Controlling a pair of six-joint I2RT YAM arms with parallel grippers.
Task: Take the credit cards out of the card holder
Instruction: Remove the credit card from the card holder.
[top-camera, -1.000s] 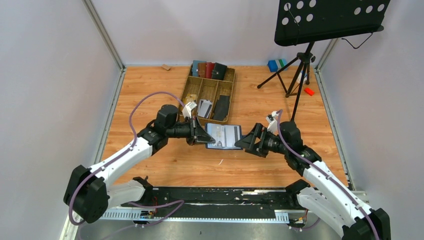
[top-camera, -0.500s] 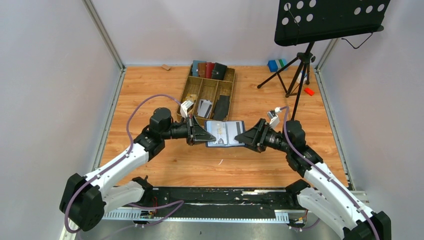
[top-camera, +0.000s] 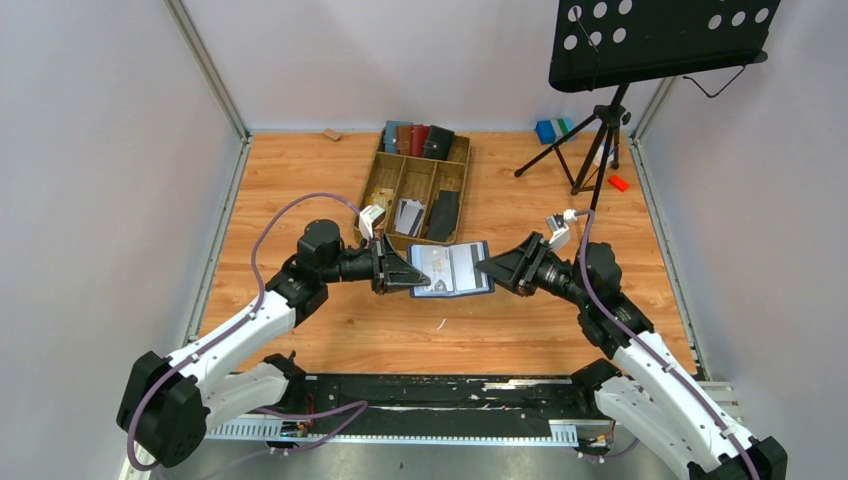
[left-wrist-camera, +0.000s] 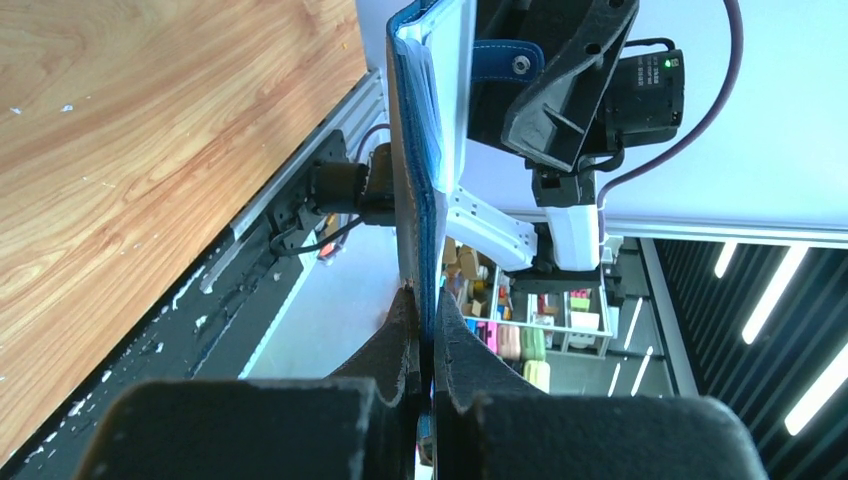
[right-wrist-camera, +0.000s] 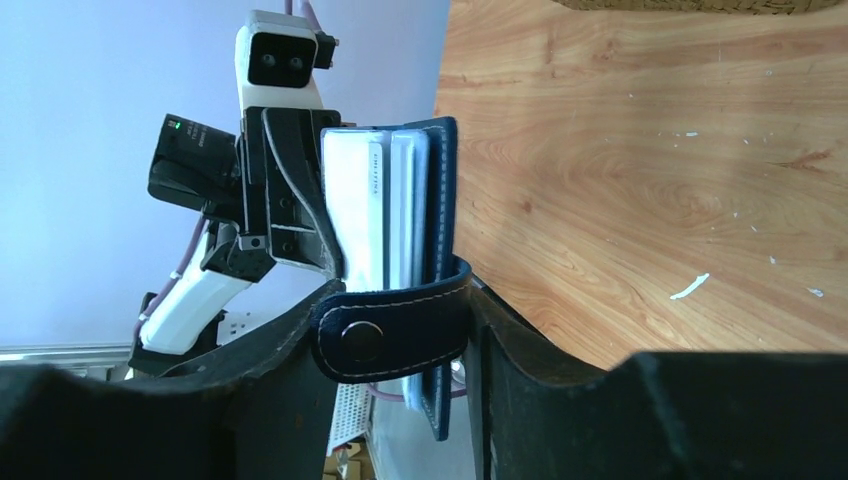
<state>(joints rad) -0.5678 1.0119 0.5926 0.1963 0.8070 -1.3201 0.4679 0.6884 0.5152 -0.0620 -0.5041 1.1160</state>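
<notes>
The navy-blue card holder (top-camera: 450, 268) hangs open above the wooden table between both arms. White and grey credit cards (top-camera: 462, 266) and a tan one (top-camera: 437, 263) sit in its pockets. My left gripper (top-camera: 412, 272) is shut on the holder's left edge (left-wrist-camera: 420, 200), the cover pinched between its fingertips (left-wrist-camera: 428, 310). My right gripper (top-camera: 487, 268) has its jaws partly closed around the holder's right edge (right-wrist-camera: 440, 200). The snap tab (right-wrist-camera: 390, 325) lies across the gap between those fingers, and a gap remains beside the cover. White card edges (right-wrist-camera: 375, 210) show in the right wrist view.
A wooden divided tray (top-camera: 385, 185) stands just behind the holder, with cards and a black holder inside and several other holders (top-camera: 418, 140) at its back. A music stand's tripod (top-camera: 598, 140) is at the back right, near a blue block (top-camera: 548, 130) and a red block (top-camera: 618, 183).
My right gripper has moved in over the holder's right edge and its jaws have narrowed around the tab. The left gripper has kept its grip, and the holder has shifted slightly away.
</notes>
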